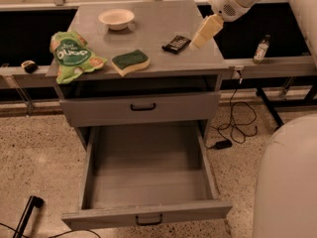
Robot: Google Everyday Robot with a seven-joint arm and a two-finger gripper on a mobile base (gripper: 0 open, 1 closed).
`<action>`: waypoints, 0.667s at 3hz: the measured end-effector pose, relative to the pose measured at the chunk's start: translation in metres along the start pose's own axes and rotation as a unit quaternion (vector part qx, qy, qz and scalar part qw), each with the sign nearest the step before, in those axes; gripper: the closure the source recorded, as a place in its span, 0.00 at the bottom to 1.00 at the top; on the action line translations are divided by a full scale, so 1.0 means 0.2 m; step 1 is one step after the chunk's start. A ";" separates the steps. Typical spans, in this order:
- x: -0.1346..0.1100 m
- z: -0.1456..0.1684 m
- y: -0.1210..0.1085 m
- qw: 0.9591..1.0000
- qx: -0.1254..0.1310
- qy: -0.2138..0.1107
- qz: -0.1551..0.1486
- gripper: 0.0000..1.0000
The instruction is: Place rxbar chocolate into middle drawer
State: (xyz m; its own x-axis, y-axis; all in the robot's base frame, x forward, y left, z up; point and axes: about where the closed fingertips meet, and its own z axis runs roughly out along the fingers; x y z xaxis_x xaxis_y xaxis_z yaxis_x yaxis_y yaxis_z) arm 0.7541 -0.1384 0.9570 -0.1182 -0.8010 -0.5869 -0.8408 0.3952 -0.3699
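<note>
Middle drawer (148, 180) is hanging wide open, down in front of the sponge (130, 61). The chocolate bar (176, 44) is lying on the desk (163, 19) just right of the sponge, its long axis angling back toward the end effector (197, 42). That's hovering right beside the bar's far end, and honestly I can't tell if it's wide or narrow.

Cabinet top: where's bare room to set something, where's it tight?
Free: back middle between bowl and gripper; front right corner beyond the sponge; the open middle drawer, floor bare. Tight: left side, chip bag beside sponge; gripper hangs just right of the rxbar chocolate.
</note>
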 end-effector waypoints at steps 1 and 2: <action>-0.04 0.03 -0.03 0.999 0.004 -0.032 0.032 0.00; -0.11 0.16 -0.11 0.994 0.018 -0.080 0.077 0.00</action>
State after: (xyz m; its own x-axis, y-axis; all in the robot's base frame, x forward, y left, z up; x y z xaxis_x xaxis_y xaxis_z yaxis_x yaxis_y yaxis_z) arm 0.7925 -0.1158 0.9553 -0.1568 -0.6489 -0.7445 -0.7997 0.5258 -0.2898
